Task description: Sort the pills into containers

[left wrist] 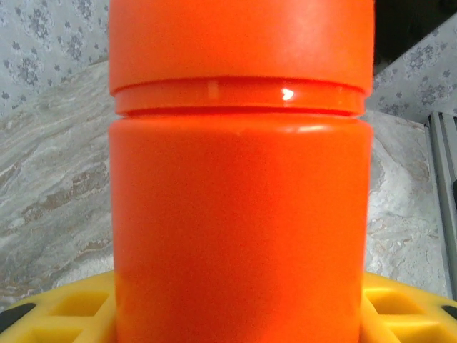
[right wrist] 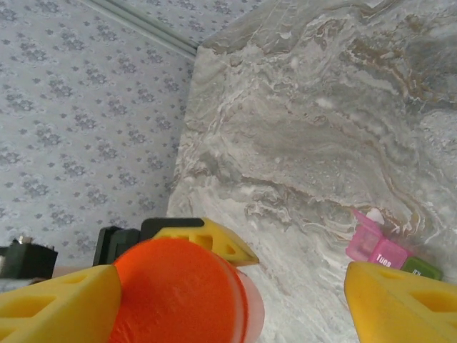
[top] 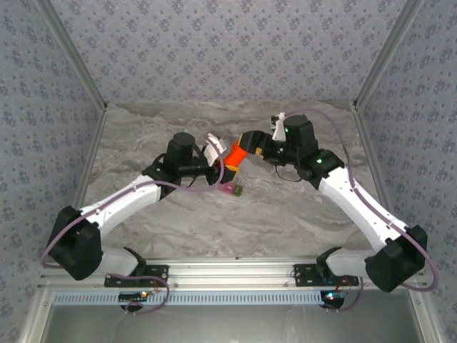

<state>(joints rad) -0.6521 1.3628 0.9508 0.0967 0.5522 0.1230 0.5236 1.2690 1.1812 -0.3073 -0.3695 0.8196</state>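
The left fingers (left wrist: 61,314), both yellow and ribbed, are clamped on an orange cylindrical plastic bottle (left wrist: 239,214), with 1 finger set at each side of its body, and its orange screw cap (left wrist: 239,43) is seen in place. The right fingers (right wrist: 57,307) are spread wide apart with nothing gripped: 1 is seen right beside the cap, though whether it touches cannot be told, and the other is held well clear of it. In the top view the bottle is found between the 2 wrists, over the middle of the grey marbled surface (top: 285,214). The small joined row of 3 plastic containers (top: 232,189) is set on that surface just beside the bottle, toward the arm bases and apart from the fingers. Its 2 pink compartments (right wrist: 370,246) and olive-green compartment (right wrist: 423,269) are joined side by side, and a small white piece (right wrist: 374,214) is seen atop a pink one.
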